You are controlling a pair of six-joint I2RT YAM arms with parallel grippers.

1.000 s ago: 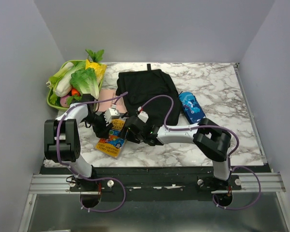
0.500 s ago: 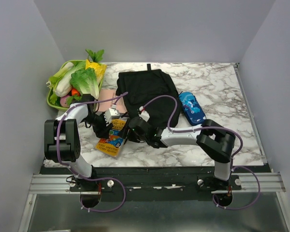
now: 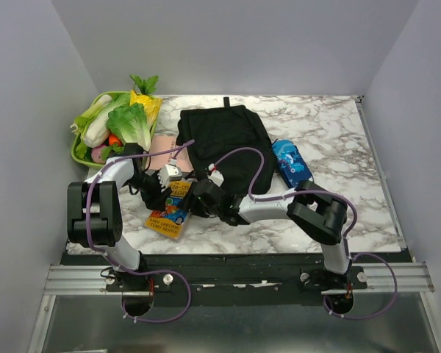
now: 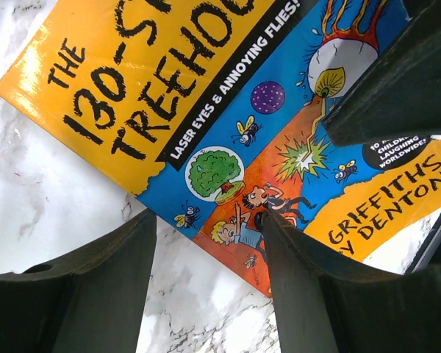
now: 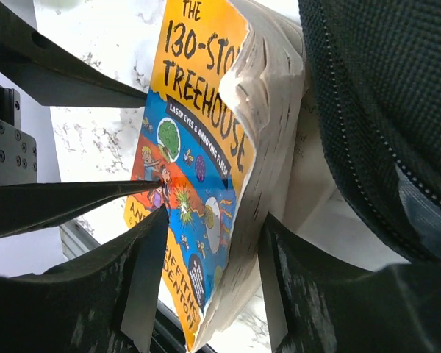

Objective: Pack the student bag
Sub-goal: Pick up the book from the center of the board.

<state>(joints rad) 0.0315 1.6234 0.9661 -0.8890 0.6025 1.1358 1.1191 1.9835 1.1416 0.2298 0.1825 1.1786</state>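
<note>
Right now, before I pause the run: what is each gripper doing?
Left gripper: open, holding nothing, poised over the book.
Right gripper: open, jaws either side of the book's page edge, not clamped.

Book [image 3: 167, 213] — left of bag [image 3: 224, 140]

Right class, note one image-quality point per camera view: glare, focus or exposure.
Left wrist: glare on the yellow corner of the book; lettering sharp, near jaws dark and soft. Right wrist: marble table washed out nearly white. Top external: even light, faint shadows, walls splaying outward.
</note>
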